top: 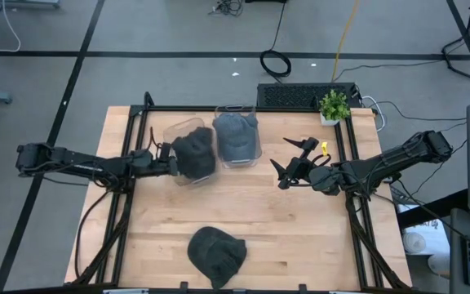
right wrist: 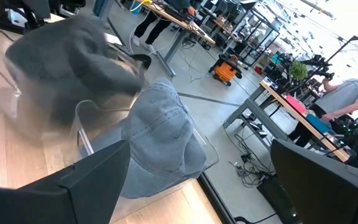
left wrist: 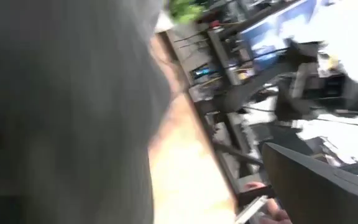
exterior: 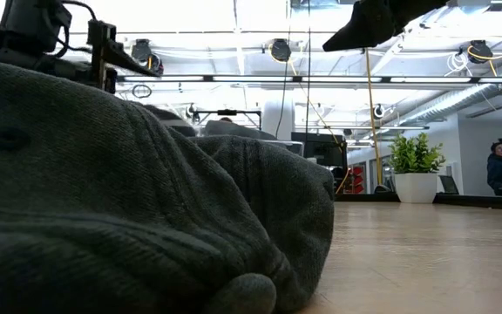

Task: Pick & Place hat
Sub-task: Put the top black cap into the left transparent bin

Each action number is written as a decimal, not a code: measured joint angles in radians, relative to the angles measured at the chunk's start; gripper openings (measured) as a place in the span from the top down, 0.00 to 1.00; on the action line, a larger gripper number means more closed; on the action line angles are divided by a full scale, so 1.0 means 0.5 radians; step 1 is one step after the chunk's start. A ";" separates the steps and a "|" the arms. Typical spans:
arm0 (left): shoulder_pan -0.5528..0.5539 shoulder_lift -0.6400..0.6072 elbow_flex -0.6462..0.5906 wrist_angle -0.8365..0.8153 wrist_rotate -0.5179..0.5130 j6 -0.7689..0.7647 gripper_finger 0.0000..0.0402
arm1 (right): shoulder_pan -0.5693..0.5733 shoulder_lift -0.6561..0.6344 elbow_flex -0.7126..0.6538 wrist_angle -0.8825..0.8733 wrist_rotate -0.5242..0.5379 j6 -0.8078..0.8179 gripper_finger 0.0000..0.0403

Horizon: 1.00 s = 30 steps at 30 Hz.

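Hat (top: 194, 153), dark grey, sits over the left clear bin (top: 179, 131) at upper centre, your left gripper (top: 166, 158) open at it. Next, grasp. Right gripper (top: 294, 160) waits, fingers spread.

Dark hat (top: 194, 153) hides left jaws, near hat (exterior: 129, 201) fills low view, blurred left wrist view
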 joint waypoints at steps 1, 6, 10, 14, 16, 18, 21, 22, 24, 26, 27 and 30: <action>0.011 0.003 -0.006 -0.031 -0.001 -0.008 0.14 | 0.000 0.000 0.000 0.000 0.000 0.000 0.06; 0.059 0.003 0.004 -0.254 0.008 -0.132 0.14 | 0.000 0.000 0.000 0.001 0.000 -0.001 0.06; 0.091 0.003 0.177 -0.770 0.039 -0.196 0.14 | -0.001 0.000 0.000 0.002 -0.006 -0.001 0.06; 0.097 0.006 0.442 -1.227 0.044 -0.115 0.14 | -0.001 0.000 0.000 0.002 -0.036 -0.006 0.06; 0.096 0.007 0.608 -1.452 0.046 -0.047 0.14 | -0.001 0.000 0.000 0.002 -0.064 -0.006 0.06; 0.091 0.006 0.782 -1.660 0.005 0.007 0.14 | -0.001 0.000 0.000 0.002 -0.069 -0.005 0.06; 0.078 0.005 0.995 -2.061 -0.080 0.036 0.14 | -0.001 0.000 0.000 0.000 -0.052 -0.006 0.06; 0.076 0.007 1.054 -2.201 -0.105 0.024 0.14 | -0.001 0.000 0.000 0.001 -0.052 -0.006 0.06; 0.076 0.005 1.152 -2.440 -0.138 -0.023 0.14 | -0.001 0.000 0.000 0.001 -0.052 -0.005 0.06; 0.077 0.004 1.208 -2.644 -0.160 -0.098 0.14 | -0.001 0.000 0.000 -0.001 -0.052 -0.006 0.06; 0.076 0.004 1.218 -2.727 -0.162 -0.137 0.14 | -0.001 0.000 0.000 0.000 -0.052 -0.006 0.06; 0.076 0.004 1.226 -2.887 -0.164 -0.230 0.14 | -0.001 0.000 0.000 -0.001 -0.052 -0.006 0.06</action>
